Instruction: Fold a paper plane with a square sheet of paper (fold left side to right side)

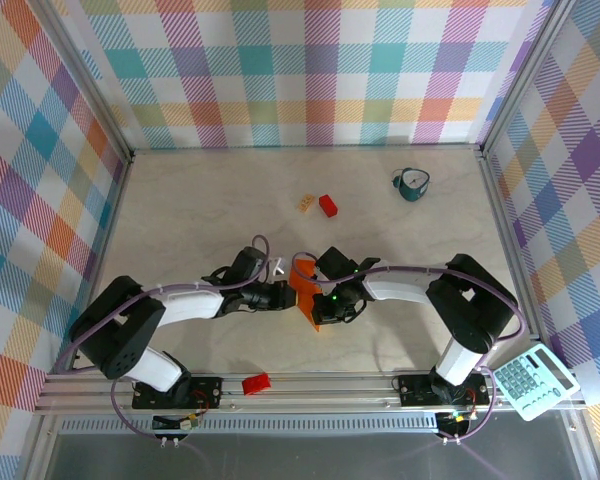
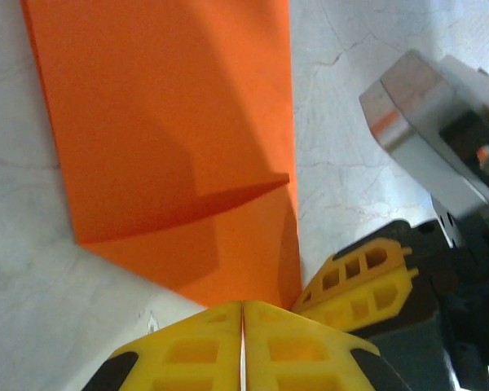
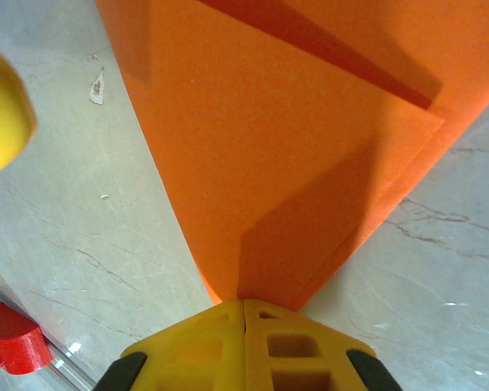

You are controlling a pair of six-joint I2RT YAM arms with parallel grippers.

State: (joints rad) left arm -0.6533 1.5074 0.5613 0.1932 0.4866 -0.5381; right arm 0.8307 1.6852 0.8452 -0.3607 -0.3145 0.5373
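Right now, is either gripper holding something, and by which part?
Only one seems to: right gripper is shut on the orange paper, at a pointed corner; left gripper is shut but empty.

Orange paper (image 2: 171,122) is running off both wrist views' top edge. A red block (image 3: 8,338) is getting cropped lower left.

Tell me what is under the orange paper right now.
The folded orange paper lies on the pale table, which shows along its edges. One flap overlaps a lower layer. Whatever is directly beneath is covered, so I cannot tell.
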